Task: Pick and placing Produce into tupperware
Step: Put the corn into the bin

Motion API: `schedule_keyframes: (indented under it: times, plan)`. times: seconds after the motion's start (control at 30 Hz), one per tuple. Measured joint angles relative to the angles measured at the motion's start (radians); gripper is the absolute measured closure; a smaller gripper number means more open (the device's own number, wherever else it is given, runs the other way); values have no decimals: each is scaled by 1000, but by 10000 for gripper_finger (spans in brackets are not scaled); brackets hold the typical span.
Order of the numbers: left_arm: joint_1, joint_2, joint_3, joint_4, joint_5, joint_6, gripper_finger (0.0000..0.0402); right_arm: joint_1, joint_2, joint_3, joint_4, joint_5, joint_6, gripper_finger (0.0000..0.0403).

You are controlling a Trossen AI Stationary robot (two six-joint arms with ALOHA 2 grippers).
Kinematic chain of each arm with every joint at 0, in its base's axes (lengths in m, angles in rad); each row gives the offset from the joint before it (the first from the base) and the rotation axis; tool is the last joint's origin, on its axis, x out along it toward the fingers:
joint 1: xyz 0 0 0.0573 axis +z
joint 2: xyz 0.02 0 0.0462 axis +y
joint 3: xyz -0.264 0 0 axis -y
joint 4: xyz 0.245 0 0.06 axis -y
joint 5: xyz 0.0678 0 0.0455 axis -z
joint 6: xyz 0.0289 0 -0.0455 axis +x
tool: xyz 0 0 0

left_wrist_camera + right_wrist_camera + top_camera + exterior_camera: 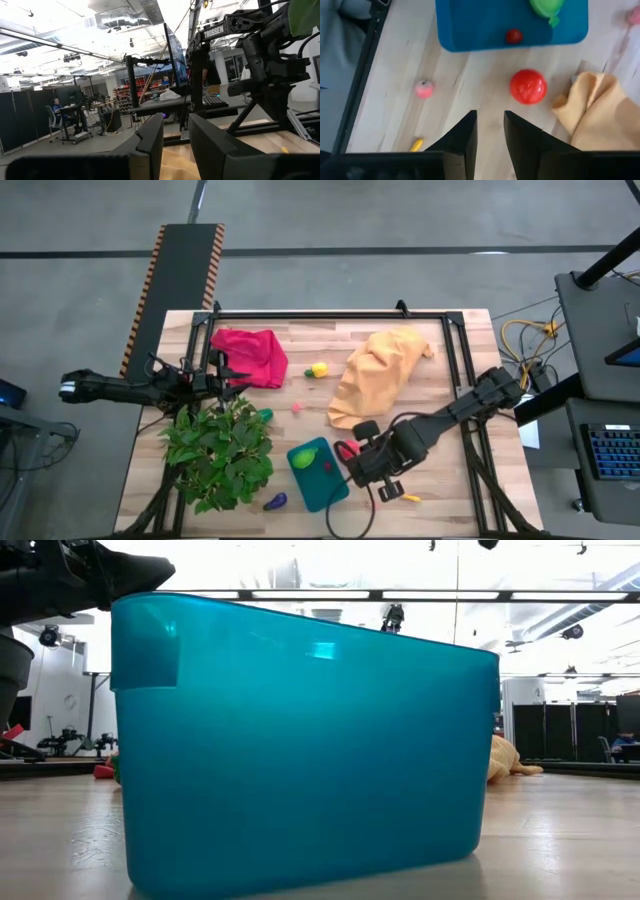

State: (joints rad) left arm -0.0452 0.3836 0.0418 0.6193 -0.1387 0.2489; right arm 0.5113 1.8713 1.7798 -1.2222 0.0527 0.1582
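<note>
The teal tupperware [318, 475] [470, 25] stands on the table's near middle and fills the low view [300, 740]. In it lie a green piece of produce [547, 7] and a small red one [514, 35]. A red ball-shaped piece [528, 86] lies on the wood beside it, with a pink piece [424, 89] and a yellow one [412, 498] close by. My right gripper [375, 470] [489, 127] hangs over these, pointing down, its fingers a narrow gap apart and empty. My left gripper [235, 383] [176, 140] waits at the left, likewise narrowly open.
A leafy plant [220, 450] stands left of the tupperware, with a purple piece [275, 501] at its near side. The red cloth [250, 355] and the yellow-orange cloth [375, 375] lie farther back. A yellow fruit [319, 369] and a small pink piece [296, 408] lie between them.
</note>
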Motion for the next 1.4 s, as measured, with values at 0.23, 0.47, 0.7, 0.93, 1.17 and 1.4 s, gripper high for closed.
schedule_keyframes:
  times: [0.23,0.47,0.7,0.93,1.17,1.4]
  plan:
    - [0,0,0,0,0,0,323,33,0,0,-5,0,59,326]
    - [0,0,0,0,0,25,323,70,0,0,-11,0,110,321]
    - [0,0,0,1,0,74,323,101,0,0,-54,0,200,327]
    - [0,-1,7,2,0,81,323,140,0,0,-58,0,253,328]
    - [0,-1,8,1,0,82,323,184,0,0,-58,10,337,319]
    - [0,-1,8,1,0,90,323,226,0,0,-65,87,402,299]
